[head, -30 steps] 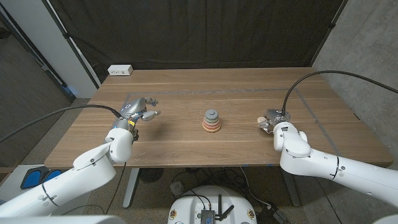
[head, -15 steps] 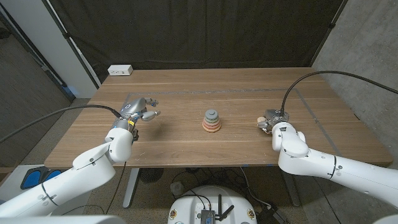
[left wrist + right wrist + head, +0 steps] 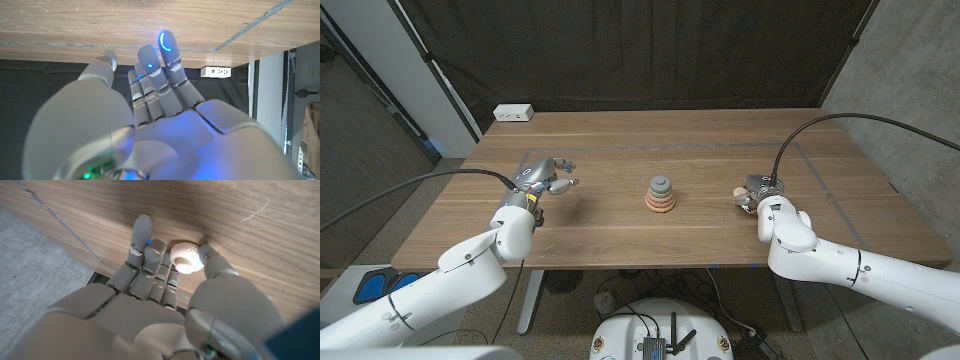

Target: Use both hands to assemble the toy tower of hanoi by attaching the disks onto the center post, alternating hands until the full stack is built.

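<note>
In the head view, the small tower of stacked pastel disks [image 3: 660,194], a grey one on top of green, orange and pink rings, stands at the middle of the wooden table [image 3: 620,235]. The left hand [image 3: 546,177] hangs above the table at about nine o'clock from the tower, well apart from it, fingers loosely spread and holding nothing. The right hand [image 3: 752,192] sits at about three o'clock from the tower, also well apart, low at the table with its fingers curled around something pale. A white power strip [image 3: 513,113] lies at the table's far corner, at about eleven o'clock from the tower. In the left wrist view, the left hand [image 3: 150,107] has its fingers [image 3: 167,47] stretched out side by side toward the table surface, thumb apart, nothing between them. In the right wrist view, the right hand [image 3: 165,292] pinches a small cream-coloured round knob-like piece [image 3: 186,257] between its thumb and its fingers, just at the table surface.
</note>
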Available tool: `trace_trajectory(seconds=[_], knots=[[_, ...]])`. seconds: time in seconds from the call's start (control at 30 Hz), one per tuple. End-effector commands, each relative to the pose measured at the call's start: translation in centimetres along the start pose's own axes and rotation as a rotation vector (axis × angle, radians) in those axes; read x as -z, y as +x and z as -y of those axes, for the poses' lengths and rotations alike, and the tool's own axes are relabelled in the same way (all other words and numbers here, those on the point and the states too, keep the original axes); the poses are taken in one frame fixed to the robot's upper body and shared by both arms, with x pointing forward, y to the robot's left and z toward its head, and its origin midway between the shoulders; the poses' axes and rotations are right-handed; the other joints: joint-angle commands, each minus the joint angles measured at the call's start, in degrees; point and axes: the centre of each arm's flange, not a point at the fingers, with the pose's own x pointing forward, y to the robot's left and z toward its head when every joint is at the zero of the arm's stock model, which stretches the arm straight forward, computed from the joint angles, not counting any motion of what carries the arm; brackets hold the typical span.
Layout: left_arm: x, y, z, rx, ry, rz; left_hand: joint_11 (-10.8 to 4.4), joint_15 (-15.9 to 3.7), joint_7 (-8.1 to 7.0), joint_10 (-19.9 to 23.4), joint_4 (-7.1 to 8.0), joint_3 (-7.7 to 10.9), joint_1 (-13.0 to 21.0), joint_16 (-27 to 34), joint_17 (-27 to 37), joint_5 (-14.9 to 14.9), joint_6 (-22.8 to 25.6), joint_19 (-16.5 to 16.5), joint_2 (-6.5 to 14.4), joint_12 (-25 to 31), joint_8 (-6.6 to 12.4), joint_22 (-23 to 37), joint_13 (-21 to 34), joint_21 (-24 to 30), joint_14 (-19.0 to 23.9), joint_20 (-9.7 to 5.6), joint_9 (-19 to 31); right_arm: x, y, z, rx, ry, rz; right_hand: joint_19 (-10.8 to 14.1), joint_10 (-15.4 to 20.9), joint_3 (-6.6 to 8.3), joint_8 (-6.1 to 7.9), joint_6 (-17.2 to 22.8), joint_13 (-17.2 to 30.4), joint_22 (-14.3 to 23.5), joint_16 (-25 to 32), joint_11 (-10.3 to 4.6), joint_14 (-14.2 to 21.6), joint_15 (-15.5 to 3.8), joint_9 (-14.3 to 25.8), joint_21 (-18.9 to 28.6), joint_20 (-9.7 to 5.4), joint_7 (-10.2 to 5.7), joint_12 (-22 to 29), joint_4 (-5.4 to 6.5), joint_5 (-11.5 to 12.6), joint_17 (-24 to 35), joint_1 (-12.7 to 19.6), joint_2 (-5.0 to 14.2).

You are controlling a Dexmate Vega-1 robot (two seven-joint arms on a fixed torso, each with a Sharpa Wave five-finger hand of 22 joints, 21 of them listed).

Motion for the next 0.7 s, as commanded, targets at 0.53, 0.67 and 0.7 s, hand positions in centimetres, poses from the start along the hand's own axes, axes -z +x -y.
trace_trajectory(seconds=[0.53, 0.67, 0.7], knots=[[-0.1, -0.2, -0.1, -0.008, -0.006, 0.000, -0.31, -1.46, 0.11, 1.4, -0.22, 1.34, -1.0, -0.2, 0.6, 0.4, 1.4, 0.9, 0.0, 0.3, 0.04, 0.1, 0.1, -0.1, 0.8, -6.56, 0.3, 0.5, -0.3, 1.1, 0.054, 0.037, 0.000, 5.1, 5.4, 1.17, 1.90, 3.9, 0.9, 1.5, 4.0, -0.65, 5.3, -3.15, -0.2, 0.9, -5.13, -0.10, 1.0, 0.07, 0.6, 1.0, 3.9, 2.21], [-0.1, -0.1, 0.0, -0.009, -0.006, 0.001, -0.39, -1.46, 0.12, 1.4, -0.26, 1.52, -1.2, -0.2, 0.6, 0.4, 1.5, 1.0, 0.0, 0.2, -0.03, 0.1, 0.1, -0.1, 0.8, -6.56, 0.3, 0.6, -0.4, 1.5, 0.062, 0.037, -0.003, 5.5, 5.7, 1.21, 2.06, 4.3, 0.9, 1.6, 4.3, -0.58, 5.8, -3.14, -0.2, 0.8, -5.13, -0.01, 0.9, 0.12, 0.6, 1.0, 4.0, 2.30], [-0.1, -0.1, 0.0, -0.008, -0.007, 0.001, -0.38, -1.46, 0.10, 1.4, -0.26, 1.53, -1.2, -0.2, 0.6, 0.4, 1.4, 1.0, 0.0, 0.3, -0.05, 0.1, 0.1, -0.1, 0.8, -6.56, 0.3, 0.6, -0.4, 1.6, 0.064, 0.036, -0.002, 5.5, 5.8, 1.22, 2.08, 4.3, 0.9, 1.5, 4.4, -0.66, 5.9, -3.14, -0.2, 0.7, -5.14, 0.05, 1.0, 0.13, 0.7, 1.0, 4.0, 2.33]])
